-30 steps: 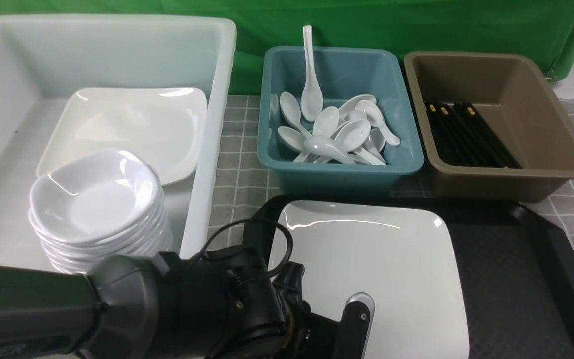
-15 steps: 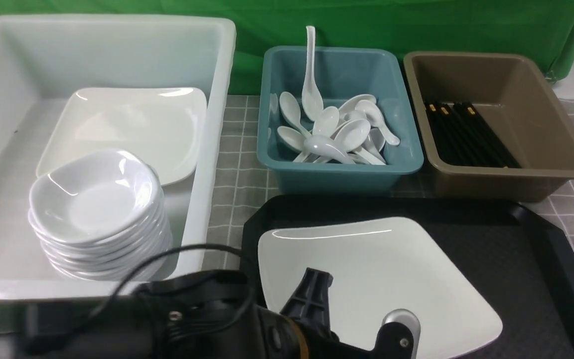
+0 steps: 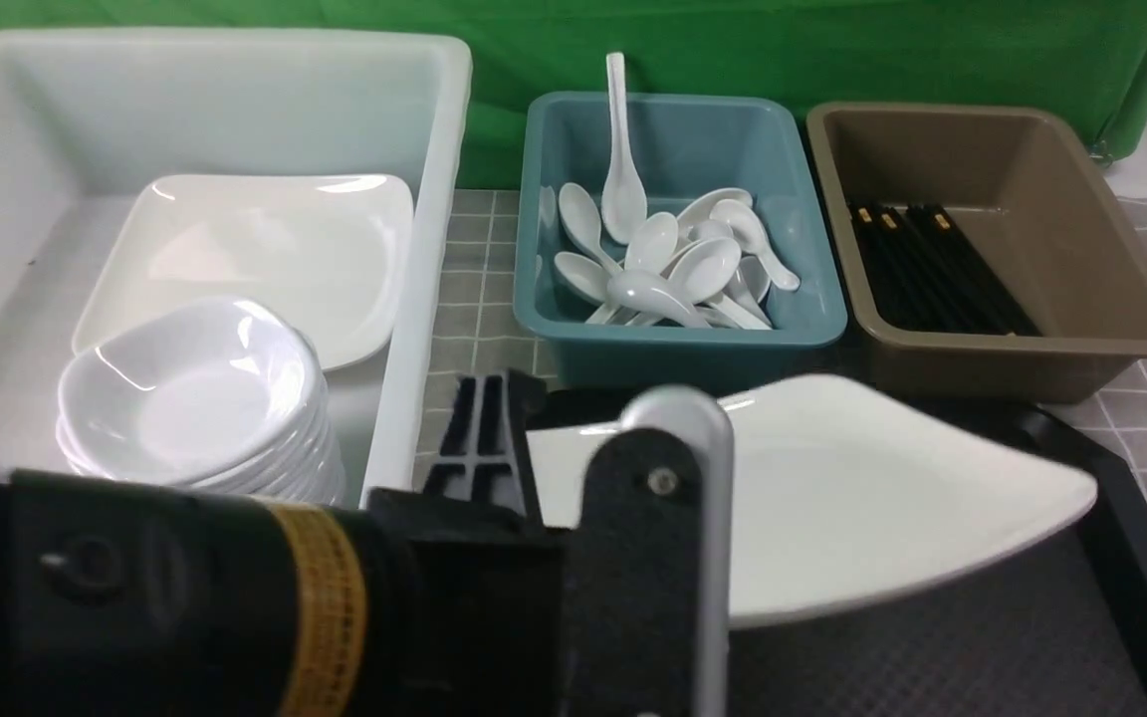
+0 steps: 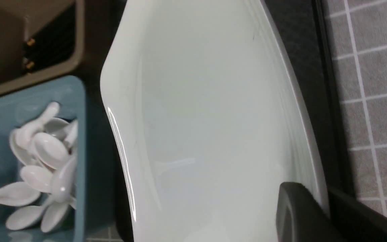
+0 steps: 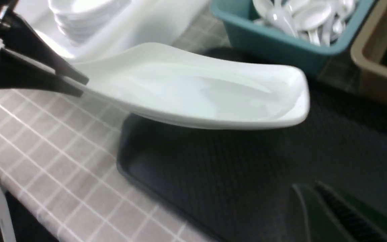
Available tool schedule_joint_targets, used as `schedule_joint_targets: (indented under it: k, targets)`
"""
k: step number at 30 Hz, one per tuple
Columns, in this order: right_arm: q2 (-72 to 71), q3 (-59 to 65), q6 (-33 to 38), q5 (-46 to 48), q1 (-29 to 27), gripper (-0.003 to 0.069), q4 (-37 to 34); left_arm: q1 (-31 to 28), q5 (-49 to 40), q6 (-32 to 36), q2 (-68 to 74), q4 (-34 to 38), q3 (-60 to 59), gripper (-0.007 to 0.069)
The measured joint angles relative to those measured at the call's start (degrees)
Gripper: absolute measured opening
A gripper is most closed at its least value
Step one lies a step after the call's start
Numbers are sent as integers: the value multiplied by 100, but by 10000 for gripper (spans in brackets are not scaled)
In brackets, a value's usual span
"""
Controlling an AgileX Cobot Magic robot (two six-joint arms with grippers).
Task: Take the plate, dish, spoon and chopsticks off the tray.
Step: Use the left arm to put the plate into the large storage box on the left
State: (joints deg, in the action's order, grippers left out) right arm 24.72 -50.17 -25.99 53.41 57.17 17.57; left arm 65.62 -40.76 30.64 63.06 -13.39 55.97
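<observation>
Above tray (image 3: pixel 1081 637), plate (image 3: pixel 882 498) pinched by closed left hand (image 5: pixel 81 86).
One-edge grip at 9 o'clock; tilted plate could slip, or clip white bin (image 3: pixel 434 199).

The plate (image 3: pixel 882 498) held above the tray (image 3: pixel 1032 647)
The left gripper (image 3: pixel 573 463) clamps the plate's left edge; it hangs tilted, in front of the teal bin (image 3: pixel 678 349) and brown bin (image 3: pixel 1022 363).

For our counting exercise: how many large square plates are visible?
2: one plate held by the left claw over the tray; a second plate in the white tub. Others may lie beneath it.
</observation>
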Motion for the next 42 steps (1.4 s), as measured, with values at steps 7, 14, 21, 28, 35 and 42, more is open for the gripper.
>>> schedule_joint_targets:
  k: [7,14,21,28,35,42]
  targets:
    - [108,-43,-211,-644,0,26,6,7,-384,-1282,-592,-1456,423,30]
    - [955,-301,-51,-828,0,26,12,-1033,-1288,-2230,-645,-3037,835,30]
    - [1696,-693,506,-999,0,26,2,-3468,-687,-2111,243,-2546,859,30]
    - [1800,-731,743,-921,0,25,8,-4998,25,-1384,1803,-1609,1288,30]
    - [1806,-731,760,-528,0,25,8,-5185,31,-1104,2876,-1303,1982,30]
    - [1806,-731,760,-480,0,24,-4,-5190,69,-1099,3444,-1150,2220,30]
